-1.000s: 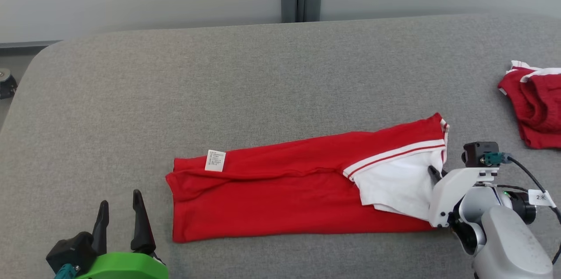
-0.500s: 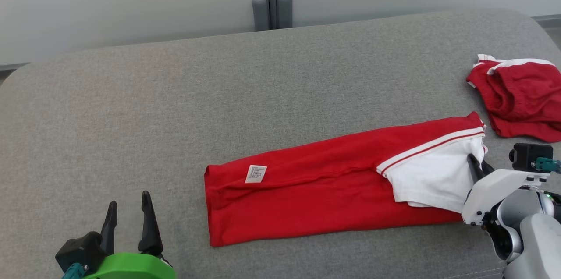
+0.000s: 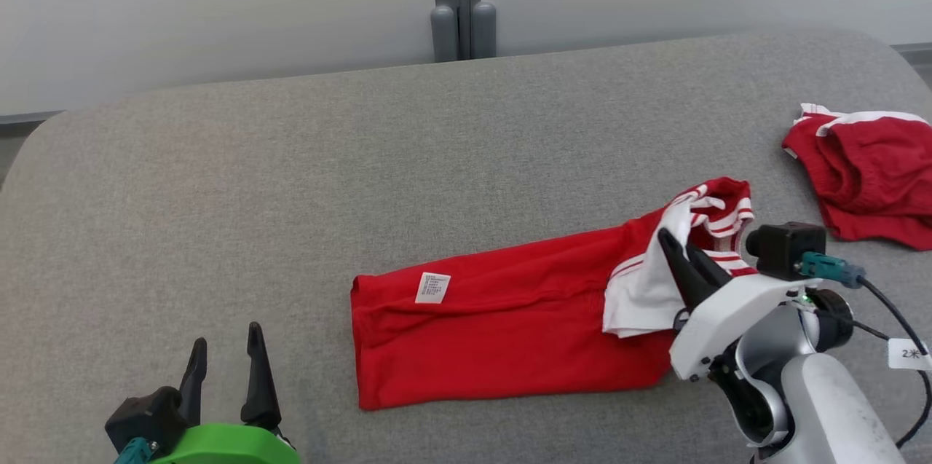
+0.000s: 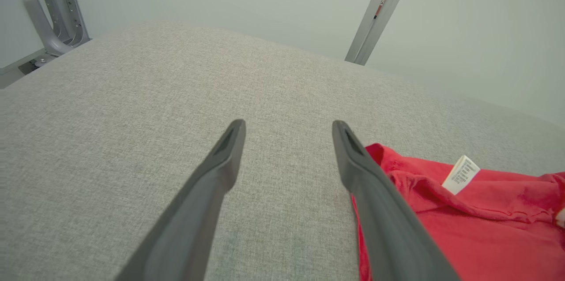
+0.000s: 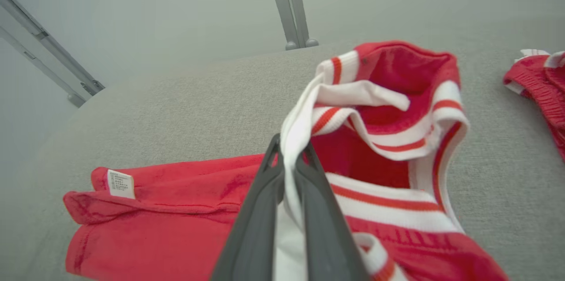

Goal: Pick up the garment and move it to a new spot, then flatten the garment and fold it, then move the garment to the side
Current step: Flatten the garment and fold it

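Since the earlier frame, the right pincer [image 3: 676,244] has risen and drawn the striped end of the long red knit garment with white-and-red ribbed trim [image 3: 502,333] up off the grey woven-fabric surface [image 3: 291,180]; that end, flat before, now stands bunched. Right pincer state: clenched on a white fold of the trim. Left pincer [image 3: 226,335] state: released, jaws spread, holding nothing.

Reference landmark: the small white care label [image 3: 432,288] sewn to the garment. The label end lies flat on the surface. The lifted end is at the far end of the garment from the label. The left pincer hovers near the label, on the side away from the lifted end, clear of the cloth. A second crumpled red garment with white edging [image 3: 866,180] lies well beyond the lifted end.

Handling, as judged: the cloth is light, soft and limp. A single grip will let the free length sag and drag, and the fold may open. The ribbed trim looks thicker and should slip less than the plain knit. Recommended second hold: the corner beside the label, so both ends lift together.
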Robot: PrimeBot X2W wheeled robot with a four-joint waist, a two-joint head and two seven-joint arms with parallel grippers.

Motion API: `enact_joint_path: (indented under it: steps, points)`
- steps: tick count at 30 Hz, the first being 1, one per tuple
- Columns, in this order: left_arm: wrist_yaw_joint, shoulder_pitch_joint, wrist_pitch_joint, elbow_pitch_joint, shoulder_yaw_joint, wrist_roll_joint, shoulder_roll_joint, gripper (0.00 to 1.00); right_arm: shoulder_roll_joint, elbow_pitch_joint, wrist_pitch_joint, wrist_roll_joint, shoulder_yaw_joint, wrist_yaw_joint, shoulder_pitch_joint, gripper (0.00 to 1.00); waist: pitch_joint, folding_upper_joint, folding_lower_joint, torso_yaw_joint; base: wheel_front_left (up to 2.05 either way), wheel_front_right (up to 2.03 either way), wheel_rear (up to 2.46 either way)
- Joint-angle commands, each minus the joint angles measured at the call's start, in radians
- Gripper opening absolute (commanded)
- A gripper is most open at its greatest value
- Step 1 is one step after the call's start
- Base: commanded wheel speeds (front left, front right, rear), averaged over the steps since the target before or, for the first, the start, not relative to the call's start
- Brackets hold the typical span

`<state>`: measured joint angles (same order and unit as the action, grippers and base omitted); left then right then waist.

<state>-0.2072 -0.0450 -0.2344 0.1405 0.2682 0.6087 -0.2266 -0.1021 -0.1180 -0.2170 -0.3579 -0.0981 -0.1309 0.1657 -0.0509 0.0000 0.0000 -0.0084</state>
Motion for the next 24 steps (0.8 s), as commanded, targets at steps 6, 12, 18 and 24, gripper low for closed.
enact_joint_path:
  steps: [6, 12, 18, 24]
  points:
    - [-0.002, -0.002, 0.002, -0.001, 0.005, -0.006, -0.002, 1.0, 0.036, 0.018, -0.001, -0.035, -0.112, 0.001, 0.012, 0.0, -0.001, 0.0, 0.0, 0.054, 0.0, 0.0, 0.0]
    - [0.0, 0.018, 0.002, -0.002, 0.011, -0.009, 0.0, 1.0, 0.049, -0.046, 0.012, -0.067, -0.242, 0.001, 0.072, 0.0, -0.015, 0.0, 0.0, 0.1, 0.0, 0.0, 0.0]
    - [0.006, 0.038, 0.001, 0.005, 0.023, -0.012, 0.007, 1.0, 0.051, -0.143, 0.053, -0.152, -0.369, 0.0, 0.146, 0.0, -0.026, 0.0, 0.0, 0.148, 0.0, 0.0, 0.0]
    - [0.014, 0.057, -0.004, 0.021, 0.035, -0.013, 0.019, 1.0, 0.05, -0.269, 0.089, -0.206, -0.464, 0.001, 0.216, 0.0, -0.034, 0.0, 0.0, 0.185, 0.0, 0.0, 0.0]
